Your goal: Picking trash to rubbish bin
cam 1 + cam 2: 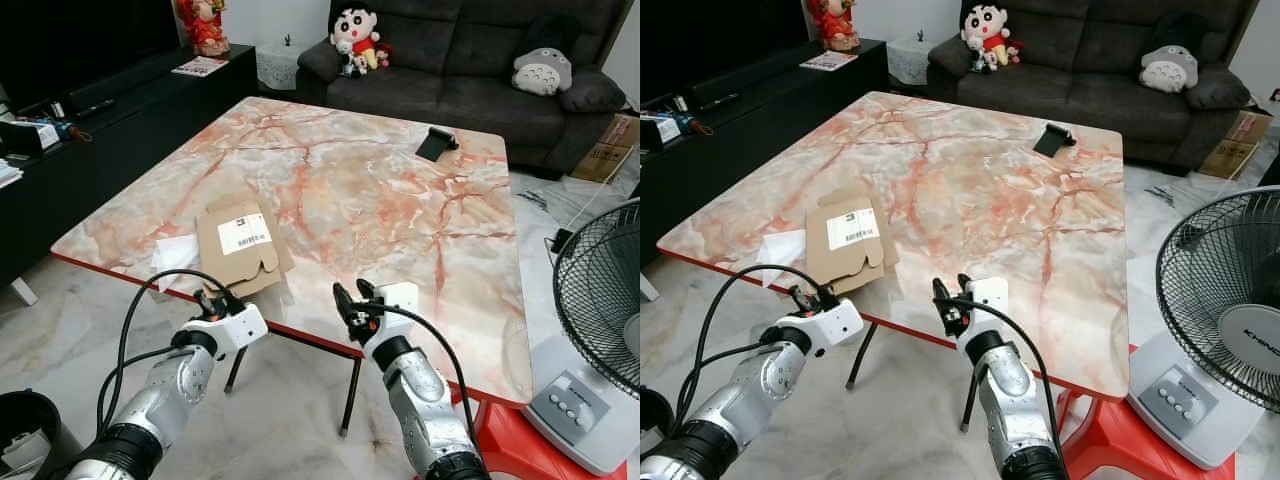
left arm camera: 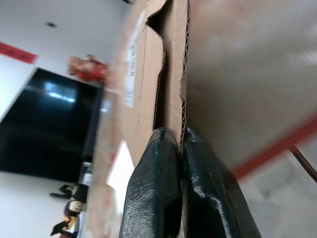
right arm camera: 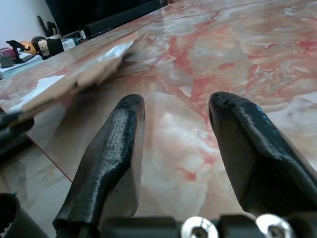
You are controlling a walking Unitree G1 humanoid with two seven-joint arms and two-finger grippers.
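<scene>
1. Two of our fingers, those of the left gripper (image 2: 179, 148), are pressed together on the near edge of the flattened cardboard box (image 1: 243, 245); the left wrist view shows the corrugated edge running right into the pinch.
2. Our right gripper (image 1: 352, 296) hovers at the table's near edge with its jaws apart and nothing between them, just beside the cardboard's right corner.
3. The cardboard is held at a tilt near the front left of the marble table (image 1: 400, 190), overlapping a white sheet of paper (image 1: 176, 256). It is brown and notched, with a white barcode label facing up.
4. We judge the grip to be thin: only the fingertips hold a floppy edge, so a quick pull could tear the corrugation or let the board slip out.
5. Dragging it off could also carry the white paper onto the floor.
6. A black bin (image 1: 28, 425) sits low on our left, so the swing there may snag the left arm's cable.
</scene>
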